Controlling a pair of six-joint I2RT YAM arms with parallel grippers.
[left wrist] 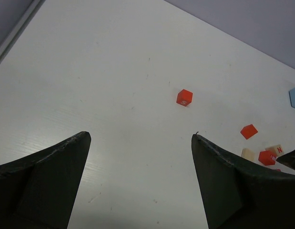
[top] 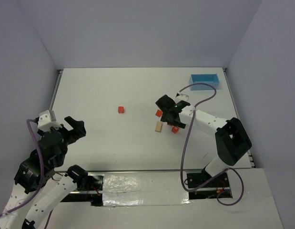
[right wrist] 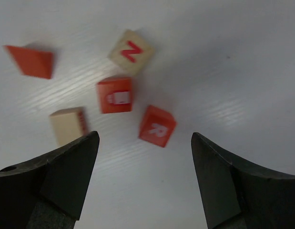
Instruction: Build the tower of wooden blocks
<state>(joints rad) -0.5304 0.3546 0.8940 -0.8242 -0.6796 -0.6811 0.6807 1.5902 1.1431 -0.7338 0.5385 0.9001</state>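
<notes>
No stack stands; the small wooden blocks lie apart on the white table. In the right wrist view I see a red block marked R (right wrist: 157,126), a red block with a white picture (right wrist: 115,95), a tan block marked N (right wrist: 131,51), a plain tan block (right wrist: 67,125) and another red block (right wrist: 32,61). My right gripper (right wrist: 145,138) is open just above them, the R block slightly ahead of its jaws; it also shows in the top view (top: 167,113). A lone red cube (top: 121,109) sits left of the group. My left gripper (top: 79,128) is open and empty, far to the left.
A light blue tray (top: 204,81) stands at the back right. The right arm's purple cable (top: 185,143) loops over the table. The left wrist view shows the lone red cube (left wrist: 184,97) and the block group (left wrist: 267,157) at its right edge.
</notes>
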